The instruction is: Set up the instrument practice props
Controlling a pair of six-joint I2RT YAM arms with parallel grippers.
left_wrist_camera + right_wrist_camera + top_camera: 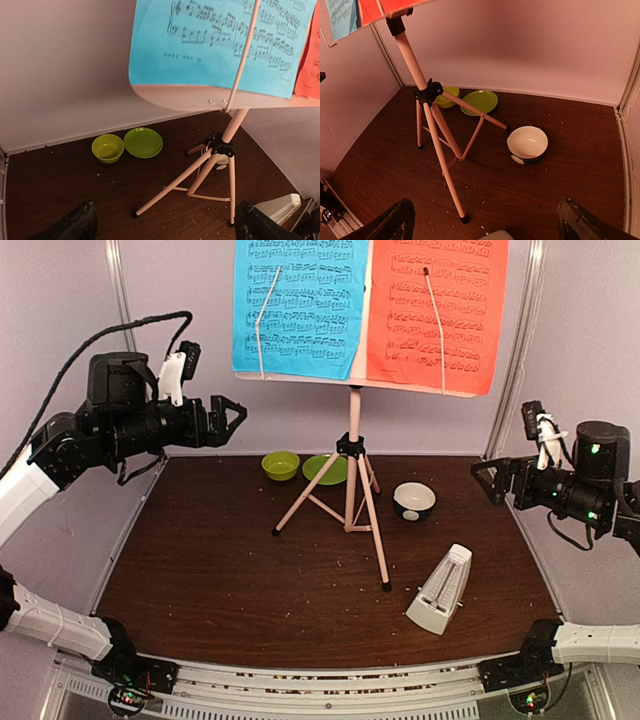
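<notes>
The pale pink tripod music stand [350,490] stands mid-table. On its desk sit a blue sheet [300,305] on the left and a red sheet [435,315] on the right, each under a thin retaining arm. The cream pyramid metronome [440,590] rests on the table at the front right of the stand. My left gripper [232,418] hovers open, high at the left, level with the desk's lower edge and empty. My right gripper [485,480] hovers open at the right edge, empty. The left wrist view shows the blue sheet [215,40] and the stand pole [235,125].
A green bowl [280,465] and a green plate [326,469] lie behind the stand's legs. A white-and-dark bowl [414,500] sits to the right of the legs, near one foot. Pale walls enclose the dark table [220,570] on three sides.
</notes>
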